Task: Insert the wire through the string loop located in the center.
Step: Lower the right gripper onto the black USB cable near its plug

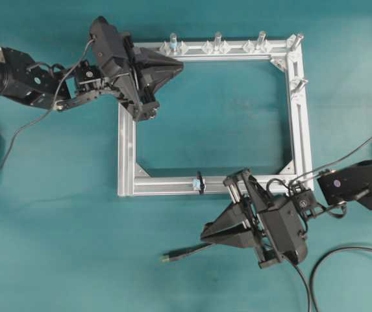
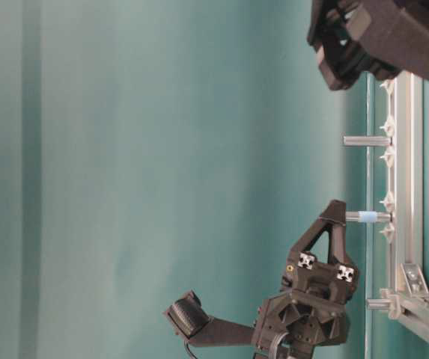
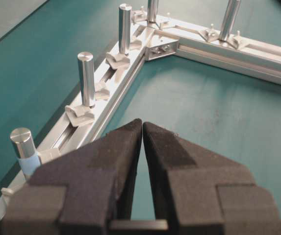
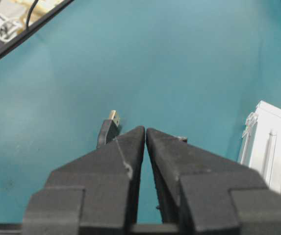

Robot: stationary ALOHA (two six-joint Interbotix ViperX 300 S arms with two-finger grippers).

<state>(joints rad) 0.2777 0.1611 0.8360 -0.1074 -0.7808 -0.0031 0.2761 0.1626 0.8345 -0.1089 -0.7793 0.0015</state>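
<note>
The string loop [image 1: 199,183], a small black ring with a pale fitting, sits at the middle of the silver frame's [image 1: 126,149] near bar. The wire's black plug [image 1: 173,256] with a brassy tip lies on the table in front of that bar. Its cable runs under my right gripper and curls away at the lower right [image 1: 341,255]. My right gripper [image 1: 205,232] hovers just over the wire behind the plug [image 4: 108,131], shut, with nothing between its fingertips [image 4: 145,129]. My left gripper [image 1: 180,64] is shut and empty at the frame's far left corner [image 3: 142,122].
Upright silver pegs [image 3: 86,73] stand along the frame's far bar and right bar, one with blue tape [image 3: 24,149] close to my left gripper. A thin grey lead [image 1: 23,127] trails from the left arm. Bare teal table surrounds the frame.
</note>
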